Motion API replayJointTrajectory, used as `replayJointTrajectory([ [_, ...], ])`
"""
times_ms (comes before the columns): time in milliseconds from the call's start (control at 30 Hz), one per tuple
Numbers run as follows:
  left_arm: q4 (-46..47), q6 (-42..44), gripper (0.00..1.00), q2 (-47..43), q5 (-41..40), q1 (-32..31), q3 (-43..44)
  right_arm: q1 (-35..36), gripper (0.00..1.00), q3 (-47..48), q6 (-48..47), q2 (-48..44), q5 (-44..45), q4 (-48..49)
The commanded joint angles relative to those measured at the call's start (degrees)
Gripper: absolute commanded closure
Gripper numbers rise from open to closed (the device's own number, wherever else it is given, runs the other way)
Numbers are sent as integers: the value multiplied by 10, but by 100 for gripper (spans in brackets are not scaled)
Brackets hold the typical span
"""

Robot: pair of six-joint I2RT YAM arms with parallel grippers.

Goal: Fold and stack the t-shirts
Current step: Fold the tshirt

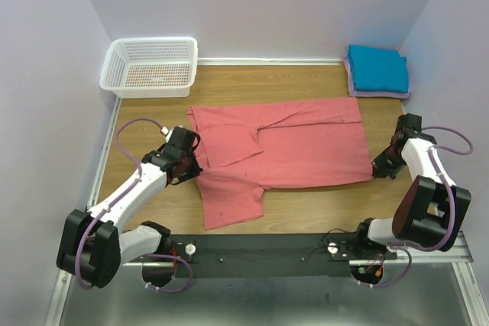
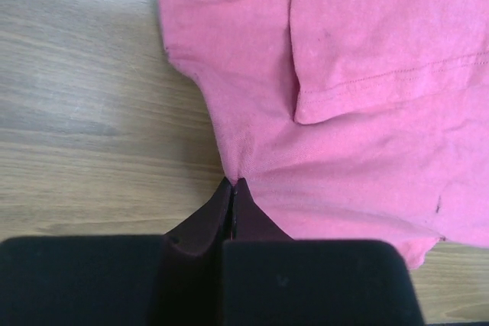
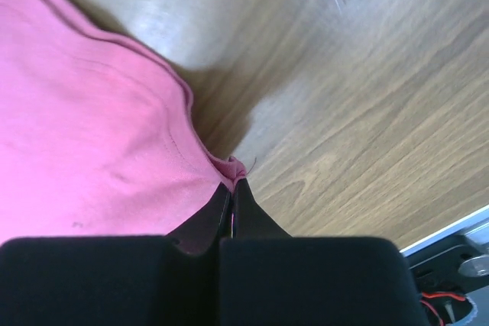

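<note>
We are holding our left arm (image 1: 130,192) stretched out from its base at the near left corner of the table (image 1: 306,223). It is slanting away and to the right, with the wrist bent down toward the surface. Our left gripper (image 1: 195,170) is sitting low over the left half of the table, its jaws pressed fully together and pinching an edge of the salmon-pink t-shirt (image 1: 306,143). We are holding our right arm (image 1: 432,188) folded beside the right edge, elbow raised and wrist turned inward to the left. Our right gripper (image 1: 375,167) is sitting low there, its jaws closed tight on the shirt's near right corner.
</note>
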Motion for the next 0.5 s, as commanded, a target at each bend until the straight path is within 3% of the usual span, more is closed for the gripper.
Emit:
replayJointTrajectory([
  [0, -2, 31, 100, 11, 22, 23, 28, -6, 99, 48, -37, 13, 2, -9],
  [467, 19, 63, 100, 89, 31, 80, 94, 5, 99, 124, -49, 121, -102, 62],
])
